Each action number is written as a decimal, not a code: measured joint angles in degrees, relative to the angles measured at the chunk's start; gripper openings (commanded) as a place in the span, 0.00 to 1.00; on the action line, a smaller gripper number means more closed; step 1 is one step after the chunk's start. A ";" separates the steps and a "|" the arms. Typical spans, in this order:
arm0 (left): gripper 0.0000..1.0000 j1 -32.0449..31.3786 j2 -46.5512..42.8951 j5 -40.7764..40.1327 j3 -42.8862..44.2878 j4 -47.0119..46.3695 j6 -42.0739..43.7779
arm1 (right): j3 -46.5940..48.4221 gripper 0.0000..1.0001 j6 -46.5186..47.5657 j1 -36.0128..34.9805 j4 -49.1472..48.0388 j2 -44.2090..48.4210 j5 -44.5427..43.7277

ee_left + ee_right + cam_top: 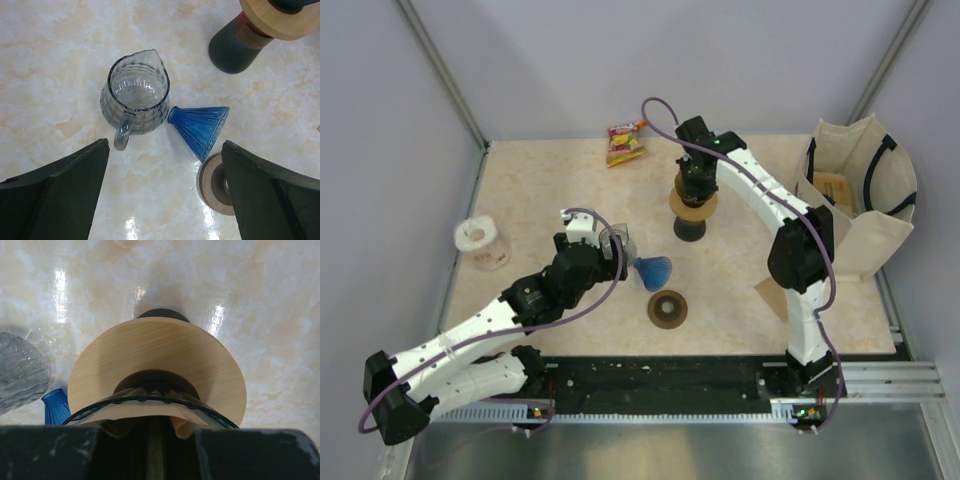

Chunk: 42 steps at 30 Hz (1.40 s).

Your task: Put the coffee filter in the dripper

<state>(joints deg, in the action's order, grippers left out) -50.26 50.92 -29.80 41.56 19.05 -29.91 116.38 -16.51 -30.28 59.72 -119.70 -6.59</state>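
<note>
A dark glass dripper [150,399] with a round wooden collar [155,350] sits on a dark stand [690,230] at the table's middle back. A brown paper coffee filter [200,415] lies inside the dripper, its edge curled up over the rim. My right gripper [695,170] is directly above the dripper, and its jaws look closed on the filter's fold. My left gripper [165,190] is open and empty, hovering over a clear glass pitcher [137,95] and a blue glass cone [200,127] lying on its side.
A wooden ring [667,309] lies flat near the front. A paper roll [483,243] stands at the left, a snack packet [625,143] at the back, and a canvas tote bag [855,190] at the right. A tan paper piece [767,298] lies beside the right arm.
</note>
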 measured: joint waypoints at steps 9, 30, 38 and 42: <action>0.99 0.07 0.00 0.00 0.00 -0.09 0.00 | 0.76 0.17 0.00 0.00 0.28 -0.59 0.00; 0.99 0.31 -0.13 0.04 -0.02 -0.13 0.00 | 4.94 0.36 -0.46 0.00 2.12 -1.62 -0.26; 0.99 0.33 -0.17 0.20 -0.02 -0.15 0.00 | 5.44 0.38 -0.57 0.00 2.40 -1.60 -0.28; 0.99 0.33 -0.17 0.20 -0.04 -0.15 0.00 | 5.55 0.38 -0.52 0.00 2.40 -1.60 -0.28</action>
<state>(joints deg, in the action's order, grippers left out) -49.93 50.74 -29.61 41.52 18.90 -29.91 121.93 -17.04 -30.28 62.13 -121.30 -6.87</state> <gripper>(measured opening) 0.991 0.360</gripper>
